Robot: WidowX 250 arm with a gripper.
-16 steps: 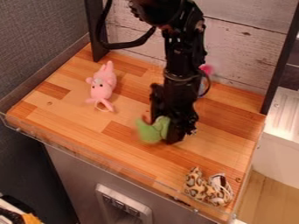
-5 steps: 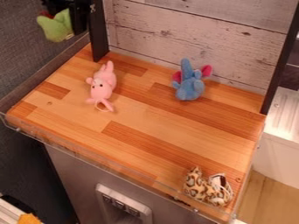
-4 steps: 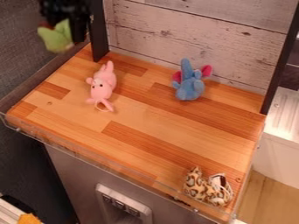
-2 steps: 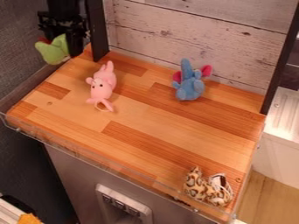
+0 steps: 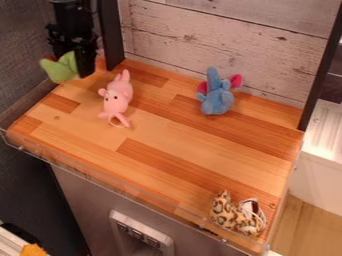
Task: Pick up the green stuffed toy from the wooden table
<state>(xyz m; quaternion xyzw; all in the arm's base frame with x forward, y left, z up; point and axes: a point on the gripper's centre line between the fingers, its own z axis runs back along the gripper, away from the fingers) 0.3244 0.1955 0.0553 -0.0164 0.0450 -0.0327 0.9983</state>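
From my place I see my arm (image 5: 71,15) at the upper left, where it comes down from the top edge. My gripper (image 5: 75,69) hangs below it, pointing downward, with its fingers (image 5: 85,65) closed in a grip.

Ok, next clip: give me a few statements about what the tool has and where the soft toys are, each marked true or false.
1. The tool has a green toy in its grasp, at the upper left of the view. True.
2. A spotted toy lies near the lower right corner of the wooden top. True.
3. The tool is right above the spotted toy. False: it is at the opposite, upper left side of the view.
4. A blue toy with magenta parts sits toward the plank wall. True.
5. The blue toy touches a pink toy. False: the pink toy lies apart from it, to its left in the view.
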